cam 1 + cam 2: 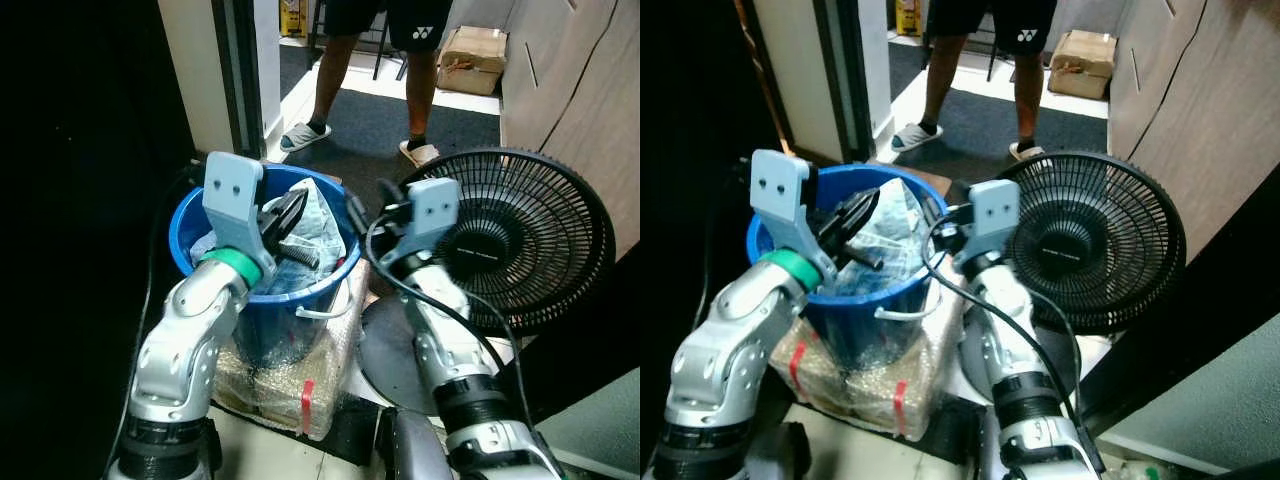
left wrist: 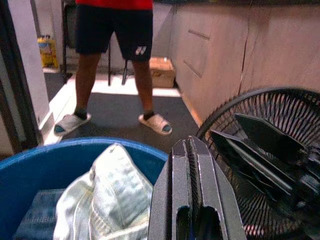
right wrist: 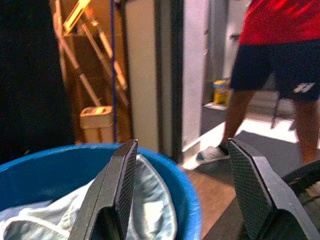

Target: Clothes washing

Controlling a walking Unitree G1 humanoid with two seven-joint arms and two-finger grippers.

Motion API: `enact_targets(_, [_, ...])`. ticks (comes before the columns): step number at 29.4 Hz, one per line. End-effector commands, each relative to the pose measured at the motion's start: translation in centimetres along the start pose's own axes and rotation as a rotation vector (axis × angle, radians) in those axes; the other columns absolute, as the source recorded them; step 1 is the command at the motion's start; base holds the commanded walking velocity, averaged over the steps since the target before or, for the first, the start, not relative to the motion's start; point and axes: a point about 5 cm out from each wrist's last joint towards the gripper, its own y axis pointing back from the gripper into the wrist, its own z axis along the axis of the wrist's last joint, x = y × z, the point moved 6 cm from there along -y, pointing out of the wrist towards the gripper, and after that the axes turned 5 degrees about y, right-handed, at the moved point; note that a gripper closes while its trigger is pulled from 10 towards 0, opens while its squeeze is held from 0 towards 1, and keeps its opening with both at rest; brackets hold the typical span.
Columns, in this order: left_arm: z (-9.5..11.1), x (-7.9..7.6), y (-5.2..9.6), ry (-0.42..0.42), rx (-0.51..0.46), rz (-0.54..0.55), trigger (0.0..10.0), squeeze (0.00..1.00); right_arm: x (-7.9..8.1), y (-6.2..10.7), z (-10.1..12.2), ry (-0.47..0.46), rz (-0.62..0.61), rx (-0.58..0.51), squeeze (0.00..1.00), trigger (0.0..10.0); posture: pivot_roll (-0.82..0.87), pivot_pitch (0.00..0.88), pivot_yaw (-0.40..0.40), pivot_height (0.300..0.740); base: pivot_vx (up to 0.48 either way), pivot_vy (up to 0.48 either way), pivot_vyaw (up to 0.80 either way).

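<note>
A blue bucket (image 1: pixel 181 238) holds pale denim clothes (image 1: pixel 322 228) heaped up to its rim. My left gripper (image 1: pixel 297 200) hovers over the bucket's middle, just above the clothes. Its fingers (image 2: pixel 192 165) are shut together with nothing between them. My right gripper (image 1: pixel 365 210) is at the bucket's right rim, pointing in over it. In the right wrist view its two fingers (image 3: pixel 120 190) stand wide apart, open and holding nothing, with the clothes (image 3: pixel 150 200) and the bucket rim (image 3: pixel 60 155) below them.
The bucket sits on a plastic-wrapped bundle (image 1: pixel 290 380). A black floor fan (image 1: pixel 520 240) stands close on the right. A person (image 1: pixel 380 60) in dark shorts and slippers stands behind on a dark mat, near a cardboard box (image 1: pixel 475 55). A door frame (image 1: pixel 235 80) is at the left.
</note>
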Motion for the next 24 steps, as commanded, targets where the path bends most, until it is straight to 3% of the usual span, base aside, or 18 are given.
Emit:
enact_targets(1, [0.1,0.2,0.0,-0.001,0.001,0.016,10.0,0.00,-0.3,0.5,0.1,0.005,-0.019,0.002,0.00,10.0,0.10,0.063,0.025,0.471,0.000,0.000,0.00])
enact_targets(9, [-1.0,0.3,0.0,-0.036,0.039,0.019,10.0,0.00,-0.8,1.8,-0.4,0.017,-0.036,0.035,0.00,10.0,0.08,0.060,0.037,0.471,0.000,0.000,0.00])
enact_targets(11, [-3.1,1.6,0.6,-0.081,0.119,0.054,10.0,0.00,-0.1,1.8,-2.6,0.006,-0.013,0.123,0.00,10.0,0.08,0.062,0.038,0.471,0.000,0.000,0.00])
enact_targets(12, [-3.1,1.6,0.6,-0.081,0.119,0.054,10.0,0.00,-0.1,1.8,-2.6,0.006,-0.013,0.123,0.00,10.0,0.08,0.062,0.038,0.471,0.000,0.000,0.00])
enact_targets(16, [-5.4,3.6,1.8,-0.121,0.212,0.110,10.0,0.00,1.7,0.7,-3.9,0.001,0.055,0.181,0.00,10.0,0.10,0.070,0.024,0.471,0.000,0.000,0.00])
enact_targets(19, [-5.6,4.0,2.1,-0.123,0.223,0.124,10.0,0.00,2.2,0.4,-3.9,0.000,0.074,0.183,0.00,10.0,0.11,0.074,0.017,0.471,0.000,0.000,0.00])
enact_targets(21, [-6.1,5.7,2.6,-0.128,0.243,0.203,10.0,0.00,4.8,-0.8,-4.3,-0.017,0.172,0.212,0.00,10.0,0.13,0.081,-0.006,0.471,0.000,0.000,0.00])
enact_targets(24, [-6.1,6.2,2.8,-0.125,0.245,0.230,10.0,0.00,5.8,-1.0,-4.6,-0.019,0.212,0.227,0.00,10.0,0.13,0.082,-0.012,0.471,0.000,0.000,0.00])
